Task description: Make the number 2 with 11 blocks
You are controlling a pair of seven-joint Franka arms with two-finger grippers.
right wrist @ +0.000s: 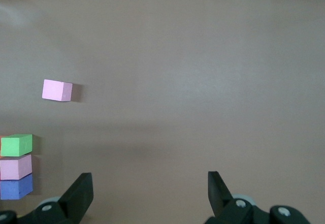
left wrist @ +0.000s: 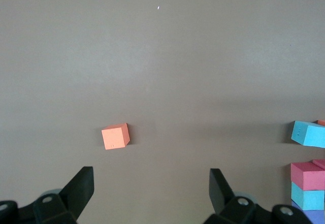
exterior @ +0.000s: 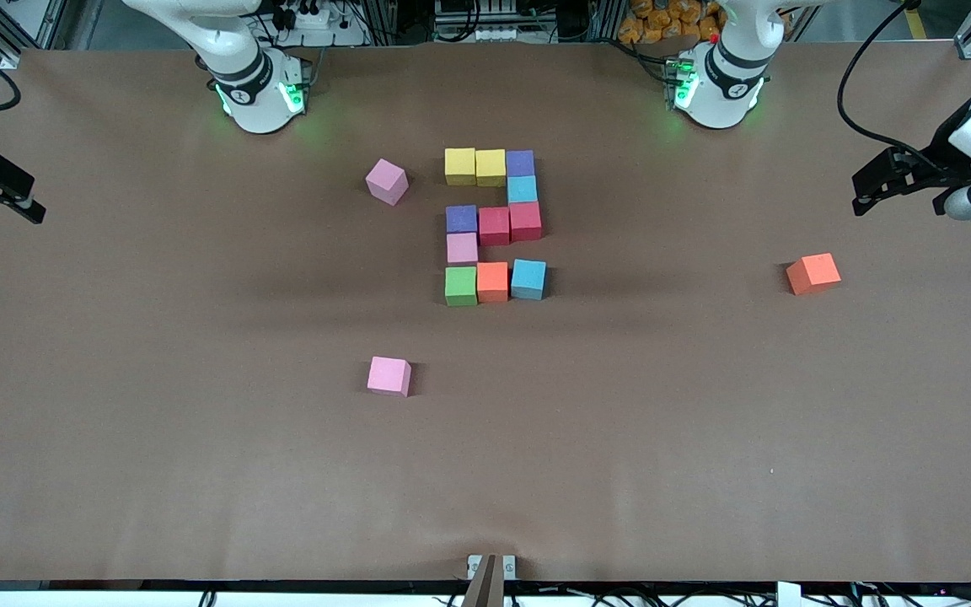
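A blocky number 2 of several coloured blocks lies mid-table: its yellow cubes [exterior: 474, 166] lie farthest from the front camera, its red cubes [exterior: 509, 223] are in the middle, and the green [exterior: 460, 285], orange [exterior: 492, 282] and light blue [exterior: 528, 279] cubes lie nearest. The light blue cube sits slightly askew. My left gripper [exterior: 865, 192] [left wrist: 151, 183] hangs open and empty over the left arm's end of the table. My right gripper [exterior: 30, 198] [right wrist: 150, 186] hangs open and empty over the right arm's end.
A loose orange cube [exterior: 812, 273] [left wrist: 115, 136] lies toward the left arm's end. One loose pink cube [exterior: 387, 181] sits beside the digit toward the right arm's end. Another pink cube [exterior: 389, 376] [right wrist: 57, 90] lies nearer the front camera.
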